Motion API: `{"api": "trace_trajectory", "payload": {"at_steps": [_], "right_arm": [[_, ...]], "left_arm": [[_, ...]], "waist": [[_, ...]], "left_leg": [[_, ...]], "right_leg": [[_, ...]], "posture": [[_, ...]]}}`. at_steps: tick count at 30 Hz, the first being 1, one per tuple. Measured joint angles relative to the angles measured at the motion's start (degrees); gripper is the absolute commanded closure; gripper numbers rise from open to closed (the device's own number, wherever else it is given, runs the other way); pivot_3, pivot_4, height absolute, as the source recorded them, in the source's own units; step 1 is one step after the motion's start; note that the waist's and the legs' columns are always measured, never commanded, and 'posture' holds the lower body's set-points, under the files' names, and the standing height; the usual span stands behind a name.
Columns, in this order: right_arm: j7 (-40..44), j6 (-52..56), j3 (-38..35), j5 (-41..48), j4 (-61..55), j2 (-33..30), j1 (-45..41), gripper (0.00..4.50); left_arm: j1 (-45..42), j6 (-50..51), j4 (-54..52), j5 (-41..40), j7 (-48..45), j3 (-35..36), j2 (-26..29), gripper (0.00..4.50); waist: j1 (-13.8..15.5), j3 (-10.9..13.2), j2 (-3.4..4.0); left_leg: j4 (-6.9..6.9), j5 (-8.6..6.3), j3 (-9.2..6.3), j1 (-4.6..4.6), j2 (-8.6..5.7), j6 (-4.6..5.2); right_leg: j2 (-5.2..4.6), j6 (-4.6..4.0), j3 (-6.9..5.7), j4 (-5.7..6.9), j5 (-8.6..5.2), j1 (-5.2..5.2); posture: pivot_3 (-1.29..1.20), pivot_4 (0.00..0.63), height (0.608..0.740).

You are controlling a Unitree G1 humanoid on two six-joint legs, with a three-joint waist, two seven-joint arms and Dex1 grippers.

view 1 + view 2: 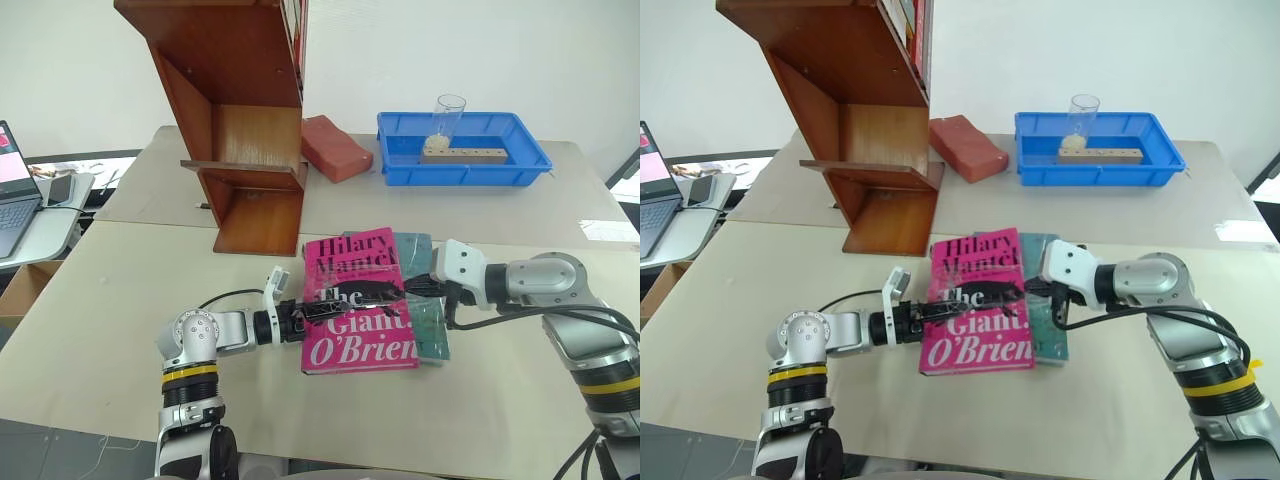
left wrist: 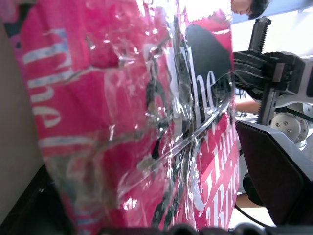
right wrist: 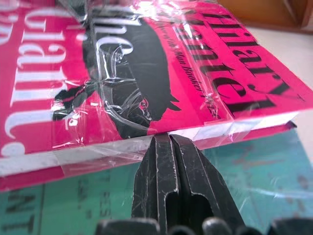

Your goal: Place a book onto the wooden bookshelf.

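Two grippers work on one large, bright pink paperback book (image 1: 358, 300) in glossy plastic wrap, which lies face up near the front middle of the pale table (image 1: 120, 300), partly overlapping a smaller teal-green book (image 1: 430, 320) that peeks out along its right side. That overlap appears to be the reason for the arrangement: the pink book's right edge sits raised on the teal cover, which leaves a lip to work at.

From the right, the right gripper (image 3: 171, 142) has its jaws pressed fully together, holding nothing, with the tip set against the pink book's page edge just above the teal cover — a wedge, by the look of it, to push or steady the book rather than clamp it. From the left, the left gripper (image 1: 318, 310) reaches in nearly level with its jaws spread wide across the pink cover's left edge; one black finger (image 1: 335, 306) lies over the cover, and in the left wrist view the wrapped cover runs between the two jaws. They have not closed on it, so the book is still carried by the table and the teal book.

Well behind, toward the table's far left, stands the tall reddish-brown wooden bookshelf (image 1: 240, 110) with slanted side panels, its shelf board (image 1: 240, 168) bare. Nearby sit a red brick-like block (image 1: 335, 147) and a blue plastic tray (image 1: 400, 165) — neither in the way. I judge the grasp is being set up; lifting and placing remain.
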Motion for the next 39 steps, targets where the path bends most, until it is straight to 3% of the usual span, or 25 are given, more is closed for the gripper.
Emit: {"api": "trace_trajectory", "payload": {"at_steps": [3, 8, 10, 18, 24, 33, 36, 39], "right_arm": [[0.2, 0.2, 0.0, 0.4, -0.2, -0.1, -0.1, 4.5], [0.2, 0.8, -2.7, 1.6, -0.2, -2.8, 0.0, 4.5], [0.2, 1.4, -5.8, 2.9, -0.4, -5.0, 0.3, 4.5], [0.9, 3.9, -19.3, 7.5, -2.3, -13.3, 6.3, 4.5], [3.6, 9.4, -29.5, 12.5, -6.8, -18.2, 11.1, 4.5], [3.5, 17.0, -33.1, 19.2, -12.8, -20.0, 11.6, 4.5], [2.1, 19.3, -33.0, 23.0, -13.3, -19.9, 7.1, 4.5], [0.6, 21.1, -32.3, 26.3, -14.3, -19.9, 2.5, 4.5]], "left_arm": [[0.2, -0.2, -1.2, -1.1, -0.1, 0.5, 1.2, 0.91], [0.2, -3.8, -6.5, -4.1, -2.8, -0.2, 5.9, 3.38], [0.1, -5.9, -8.7, -5.1, -4.7, -1.4, 8.3, 4.09], [-1.0, -22.3, -19.7, -2.7, -15.9, -14.1, 21.9, 4.15], [-9.0, -50.2, -24.2, 13.8, -21.2, -25.5, 25.8, 4.15], [-24.8, -94.2, -7.8, 38.3, -17.4, -26.6, 29.6, 4.15], [-29.1, -108.8, -0.6, 45.3, -15.9, -27.0, 32.7, 4.15], [-32.3, -116.5, 5.7, 50.1, -15.0, -27.0, 36.7, 4.15]], "waist": [[-0.1, 0.0, -0.05], [-0.1, 0.1, -0.06], [-0.1, 0.1, -0.08], [0.0, 0.1, -0.08], [0.3, 0.2, -0.07], [-0.2, 0.2, -0.01], [-0.2, 0.3, 0.04], [-0.3, 0.3, 0.07]], "left_leg": [[-0.02, 0.0, -0.01, -0.02, 0.0, 0.0], [-0.03, 0.01, -0.01, -0.05, 0.0, -0.02], [-0.04, 0.0, -0.01, -0.04, -0.01, -0.02], [-0.09, -0.01, 0.01, -0.04, -0.01, -0.04], [-0.07, -0.01, 0.03, -0.13, -0.02, -0.03], [-0.06, -0.04, 0.05, -0.22, -0.03, 0.06], [-0.06, -0.04, 0.06, -0.28, -0.02, 0.06], [-0.1, -0.04, 0.06, -0.29, 0.0, 0.06]], "right_leg": [[0.0, 0.0, -0.01, 0.0, 0.0, -0.03], [-0.02, -0.01, -0.02, -0.04, 0.0, -0.03], [-0.02, -0.01, -0.02, -0.09, 0.0, -0.01], [-0.05, -0.03, -0.01, -0.21, 0.0, 0.02], [-0.06, -0.07, 0.03, -0.3, 0.01, 0.01], [-0.05, -0.06, 0.09, -0.33, 0.01, -0.04], [-0.04, -0.05, 0.09, -0.26, 0.02, -0.14], [-0.01, -0.04, 0.1, -0.23, 0.01, -0.23]], "posture": [[0.0, 0.15, 0.673], [0.0, 0.15, 0.673], [0.0, 0.15, 0.673], [0.0, 0.15, 0.673], [0.0, 0.15, 0.673], [0.0, 0.15, 0.673], [0.0, 0.15, 0.673], [0.0, 0.15, 0.673]]}}
